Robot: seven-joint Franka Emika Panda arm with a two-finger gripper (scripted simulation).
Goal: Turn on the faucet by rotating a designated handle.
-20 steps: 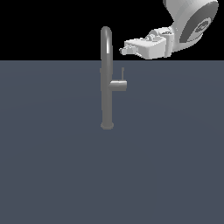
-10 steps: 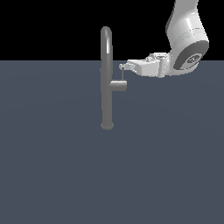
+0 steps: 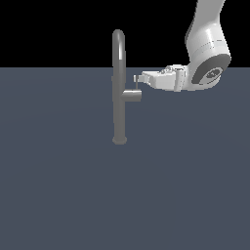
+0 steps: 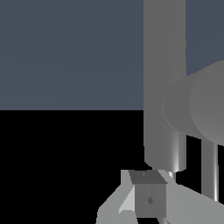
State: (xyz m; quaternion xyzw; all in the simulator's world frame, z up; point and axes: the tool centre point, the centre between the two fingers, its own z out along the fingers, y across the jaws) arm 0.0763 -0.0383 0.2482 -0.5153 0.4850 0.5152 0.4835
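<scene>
The faucet (image 3: 118, 88) is a tall grey tube with an arched top, standing on a small round base on the dark floor. A short stub (image 3: 132, 95) sticks out toward the exterior view's right, and the thin handle (image 3: 137, 84) rises from its end. My gripper (image 3: 138, 77) reaches in level from the exterior view's right, its tip at the top of the handle. The fingers look pressed together with nothing between them. In the wrist view the faucet (image 4: 164, 83) and stub (image 4: 197, 105) loom close, the handle (image 4: 209, 170) is a thin rod, and the gripper (image 4: 148, 199) sits beside it.
The white arm (image 3: 207, 53) comes down from the upper part of the exterior view's right. A flat dark grey-blue floor (image 3: 63, 185) surrounds the faucet, with a black background behind it.
The gripper has moved down, from above and beside the faucet to the top of the handle. The faucet has not visibly moved.
</scene>
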